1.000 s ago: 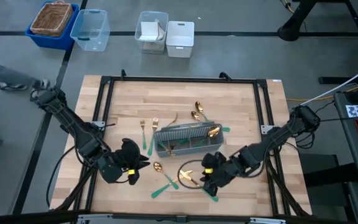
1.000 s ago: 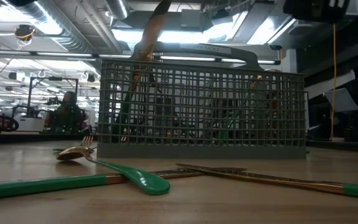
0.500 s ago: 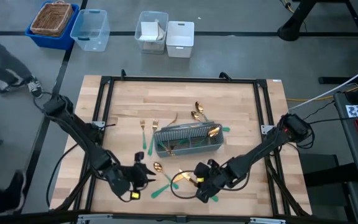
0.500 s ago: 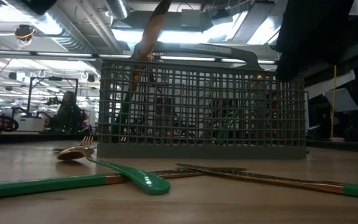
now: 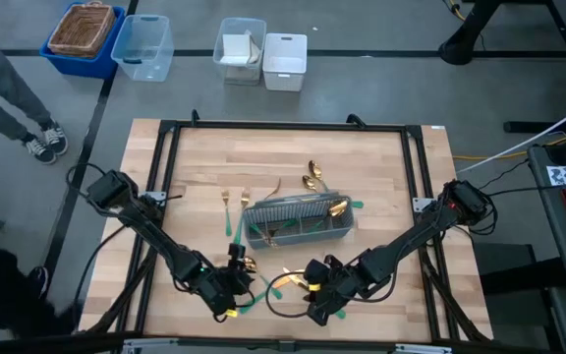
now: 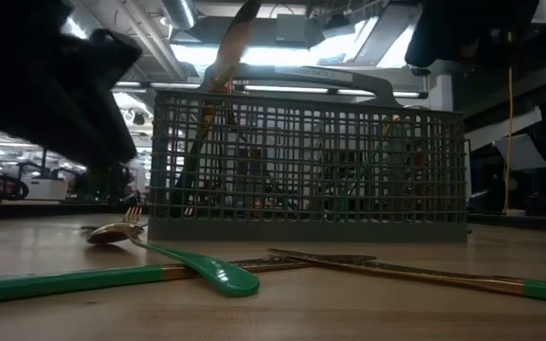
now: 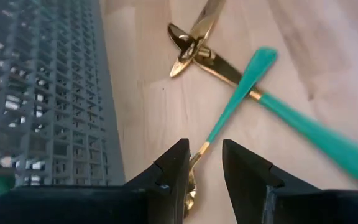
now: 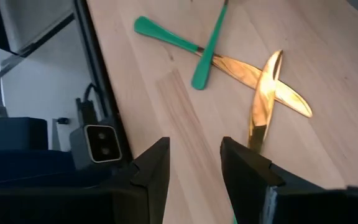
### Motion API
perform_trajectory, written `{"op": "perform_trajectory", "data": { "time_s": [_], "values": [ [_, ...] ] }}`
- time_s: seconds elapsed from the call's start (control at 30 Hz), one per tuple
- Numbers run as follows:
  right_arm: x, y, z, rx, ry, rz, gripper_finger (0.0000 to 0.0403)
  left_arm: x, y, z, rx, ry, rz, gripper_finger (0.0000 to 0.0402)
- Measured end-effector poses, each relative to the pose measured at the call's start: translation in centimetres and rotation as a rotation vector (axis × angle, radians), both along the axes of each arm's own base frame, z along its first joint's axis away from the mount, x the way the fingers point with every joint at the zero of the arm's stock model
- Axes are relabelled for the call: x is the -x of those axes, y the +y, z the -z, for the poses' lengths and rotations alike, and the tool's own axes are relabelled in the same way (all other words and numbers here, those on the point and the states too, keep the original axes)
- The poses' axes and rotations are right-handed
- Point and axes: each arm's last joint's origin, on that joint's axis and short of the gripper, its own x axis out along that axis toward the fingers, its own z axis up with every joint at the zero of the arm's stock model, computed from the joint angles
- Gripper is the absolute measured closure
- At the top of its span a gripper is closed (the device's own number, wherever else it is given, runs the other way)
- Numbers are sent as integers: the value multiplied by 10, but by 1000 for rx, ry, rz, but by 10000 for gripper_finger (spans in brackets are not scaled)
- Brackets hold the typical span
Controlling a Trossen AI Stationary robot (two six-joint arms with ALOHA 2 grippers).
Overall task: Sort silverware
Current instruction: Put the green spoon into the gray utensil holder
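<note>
While left gripper (image 7: 202,163), fingers apart, straddles teal-handled gold spoon (image 7: 225,115) beside grey mesh caddy (image 7: 42,99), right gripper (image 8: 194,163) hovers open, empty.

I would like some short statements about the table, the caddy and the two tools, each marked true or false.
1. The grey mesh caddy stands near the middle of the wooden table. True.
2. The left tool is shut on a fork. False: its fingers stand apart, with a teal-handled spoon lying between them.
3. The right tool is open, holding nothing. True.
4. All silverware is already in the caddy. False: several pieces lie on the table, such as two forks to its left.
5. A blue bin stands on the table. False: it stands on the floor beyond.
</note>
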Motion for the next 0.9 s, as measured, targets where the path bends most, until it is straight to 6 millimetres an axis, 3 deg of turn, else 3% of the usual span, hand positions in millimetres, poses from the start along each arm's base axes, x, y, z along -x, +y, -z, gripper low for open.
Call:
{"op": "perform_trajectory", "data": {
  "time_s": [0.13, 0.63, 0.9],
  "values": [
    [0, 0, 0, -2, 2, -2, 260, -7, 6, 7, -55, 46, 51, 311],
    [-1, 6, -4, -130, 28, -94, 260, -33, 35, 12, 95, 153, 143, 311],
    [3, 4, -26, -187, -36, -111, 260, -33, 36, 13, 75, 188, 223, 311]
  ]
}}
